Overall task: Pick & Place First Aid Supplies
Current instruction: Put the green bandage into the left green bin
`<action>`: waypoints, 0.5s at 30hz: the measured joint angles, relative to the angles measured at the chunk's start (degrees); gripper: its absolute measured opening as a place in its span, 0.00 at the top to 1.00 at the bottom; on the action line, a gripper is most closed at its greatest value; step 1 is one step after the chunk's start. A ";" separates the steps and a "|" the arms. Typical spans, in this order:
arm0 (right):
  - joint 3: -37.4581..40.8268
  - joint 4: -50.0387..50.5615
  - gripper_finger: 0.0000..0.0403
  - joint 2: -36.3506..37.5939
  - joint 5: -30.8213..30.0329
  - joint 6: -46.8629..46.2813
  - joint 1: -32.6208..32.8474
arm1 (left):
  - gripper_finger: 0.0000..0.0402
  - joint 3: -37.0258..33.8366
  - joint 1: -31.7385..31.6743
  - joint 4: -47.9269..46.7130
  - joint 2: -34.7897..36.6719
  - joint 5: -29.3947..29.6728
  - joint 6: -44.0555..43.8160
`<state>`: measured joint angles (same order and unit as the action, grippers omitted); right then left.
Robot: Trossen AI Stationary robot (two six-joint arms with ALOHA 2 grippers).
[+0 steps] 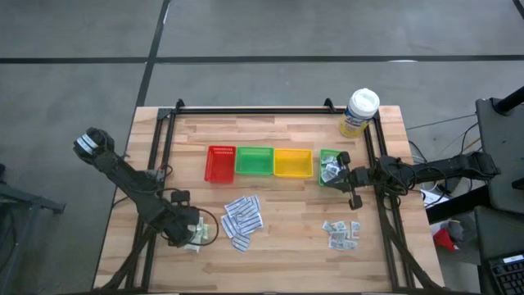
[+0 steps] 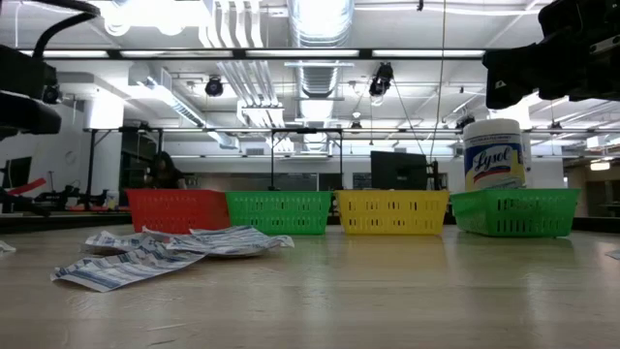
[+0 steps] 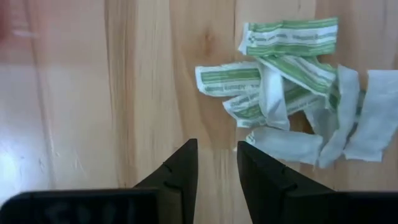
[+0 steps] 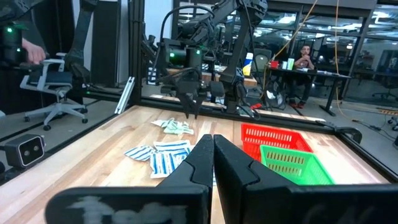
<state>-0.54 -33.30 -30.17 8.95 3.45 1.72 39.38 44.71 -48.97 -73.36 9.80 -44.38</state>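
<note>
The first aid supplies lie flat on the wooden table in three heaps: pale green-white sachets (image 3: 283, 99) near the left front, long white printed strips (image 1: 243, 220) in the middle, and small grey-white squares (image 1: 342, 233) to the right. More packets fill the right green tray (image 1: 330, 166). My left gripper (image 3: 217, 152) points down just beside the sachet heap, open by a narrow gap with only bare wood between its fingers. My right gripper (image 4: 213, 143) is shut and level, hanging at the right green tray's right side.
Red (image 1: 219, 164), green (image 1: 254, 161) and yellow (image 1: 292, 162) trays stand in a row at mid-table, left of the filled green tray. A white-lidded tub (image 1: 360, 112) stands at the far right corner. Bare wood lies between the heaps and along the near edge.
</note>
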 joint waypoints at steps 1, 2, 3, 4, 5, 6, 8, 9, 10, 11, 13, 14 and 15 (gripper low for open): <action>0.00 0.01 0.98 0.00 0.00 -0.03 0.01 | 0.73 -0.49 0.00 0.48 0.00 -0.12 0.00; 0.00 0.00 0.98 0.00 0.00 -0.06 0.00 | 0.73 -1.10 0.00 1.09 0.00 -0.59 0.00; 0.00 0.02 0.98 0.00 0.00 -0.07 0.02 | 0.73 -1.79 0.00 1.90 0.00 -1.54 0.04; 0.00 0.00 0.98 0.00 -0.01 -0.07 0.02 | 0.73 -2.40 0.00 2.62 0.00 -2.26 0.02; 0.00 0.00 0.98 0.00 0.00 -0.07 0.02 | 0.73 -2.95 0.00 3.19 0.00 -2.59 -0.01; 0.00 0.02 0.98 0.00 -0.01 -0.06 0.02 | 0.73 -3.32 0.00 3.47 0.00 -2.86 -0.21; 0.00 0.01 0.98 0.00 0.00 -0.06 0.02 | 0.73 -3.55 0.00 3.46 0.00 -2.86 -0.51; 0.00 0.00 0.98 0.00 0.00 -0.07 0.02 | 0.73 -3.55 0.00 3.56 0.02 -2.83 -0.68; 0.00 0.00 0.98 -0.01 0.00 -0.06 0.02 | 0.73 -3.55 0.00 3.62 0.02 -2.83 -0.68; 0.00 0.01 0.98 -0.02 -0.02 -0.06 0.02 | 0.73 -3.53 0.00 3.61 0.02 -2.86 -0.70; 0.00 0.00 0.98 -0.02 -0.02 -0.06 0.02 | 0.73 -3.52 0.00 4.06 0.02 -2.86 -0.70; 0.00 0.02 0.98 -0.03 -0.02 -0.06 0.02 | 0.73 -3.52 0.00 4.50 0.02 -2.86 -0.70; 0.00 0.02 0.98 -0.04 0.00 -0.06 0.02 | 0.73 -3.52 0.00 4.89 0.02 -2.86 -0.70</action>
<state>-0.54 -33.28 -30.22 8.95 3.40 1.74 35.86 44.71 -44.07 -73.34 6.94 -45.08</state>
